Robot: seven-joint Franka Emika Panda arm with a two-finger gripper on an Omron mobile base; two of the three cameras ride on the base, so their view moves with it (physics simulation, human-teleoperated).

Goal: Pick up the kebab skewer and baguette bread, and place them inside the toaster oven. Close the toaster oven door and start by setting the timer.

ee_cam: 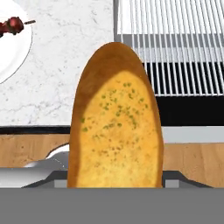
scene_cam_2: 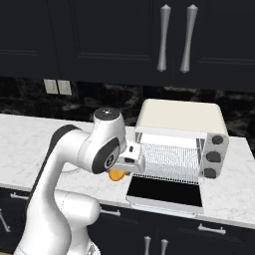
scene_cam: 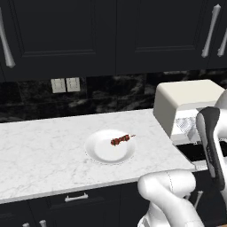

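The baguette bread (ee_cam: 114, 122), a golden-orange loaf, lies level between my gripper's (ee_cam: 116, 180) jaws, which are shut on its sides. From the right base view the baguette bread (scene_cam_2: 116, 175) hangs under my hand just left of the toaster oven (scene_cam_2: 180, 119). Its dark glass door (scene_cam_2: 166, 191) lies folded down flat, and the wire rack (scene_cam_2: 169, 160) inside is bare. The kebab skewer (scene_cam: 122, 140) lies on a white plate (scene_cam: 101, 152) in the middle of the counter, left of the toaster oven (scene_cam: 186, 102). The hand view catches the kebab skewer (ee_cam: 13, 25) at its upper left.
Three dark knobs (scene_cam_2: 213, 157) run down the oven's right front. Wall outlets (scene_cam: 65, 84) sit on the black backsplash, with dark cabinets above. The marble counter (scene_cam: 40, 155) stretches left of the plate, and its front edge drops to drawers.
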